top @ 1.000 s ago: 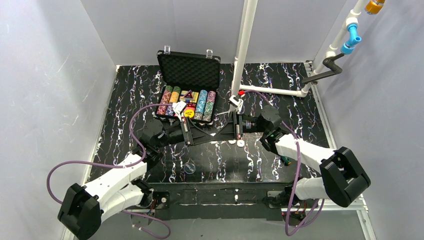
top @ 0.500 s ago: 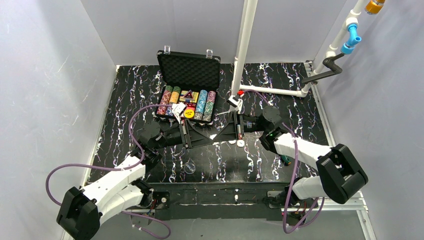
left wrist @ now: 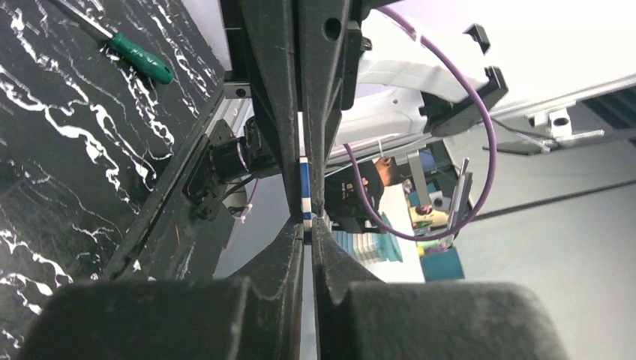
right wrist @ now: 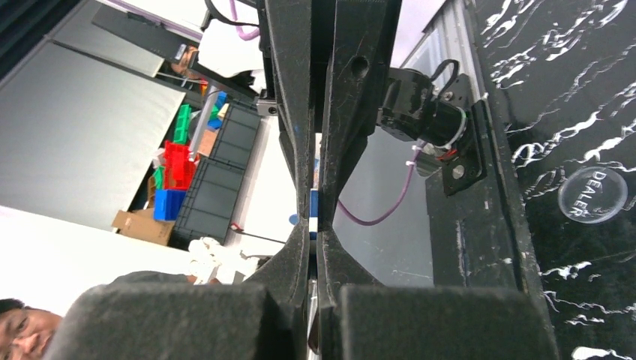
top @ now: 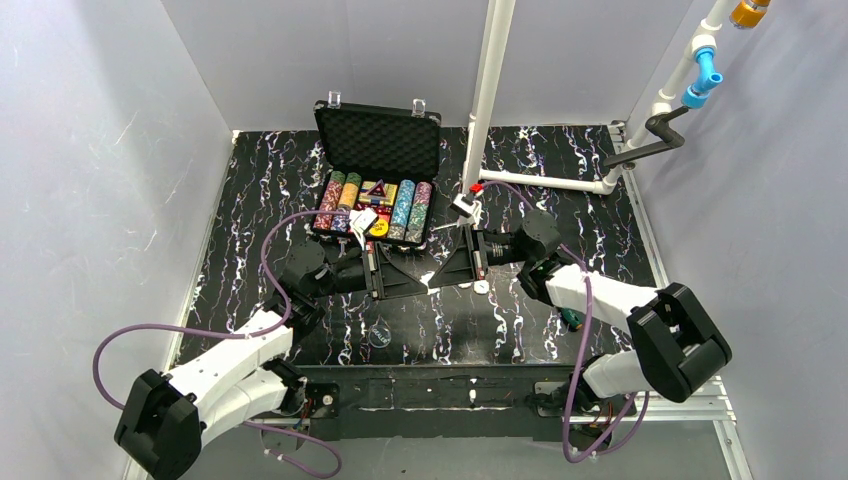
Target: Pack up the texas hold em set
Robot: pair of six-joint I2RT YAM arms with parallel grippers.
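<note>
The black foam-lined case (top: 378, 140) stands open at the back, with rows of multicoloured poker chips (top: 405, 208), a red triangle (top: 377, 188) and a yellow disc (top: 379, 227) in it. My left gripper (top: 427, 281) and right gripper (top: 437, 279) meet tip to tip in front of the case. A thin blue-and-white disc (left wrist: 305, 187) sits edge-on between both pairs of fingertips and also shows in the right wrist view (right wrist: 315, 201). My left gripper (left wrist: 307, 225) and right gripper (right wrist: 313, 225) are both shut on it.
A clear DEALER disc (right wrist: 592, 193) lies on the black marbled table near the front (top: 378, 335). A small white disc (top: 481, 286) lies under the right gripper. A green-handled screwdriver (left wrist: 142, 60) lies by the right arm (top: 570, 320). A white pipe post (top: 488, 95) stands right of the case.
Both grippers stay joined tip to tip on the disc. The pair has shifted slightly toward the near edge, and both wrists have turned a little.
</note>
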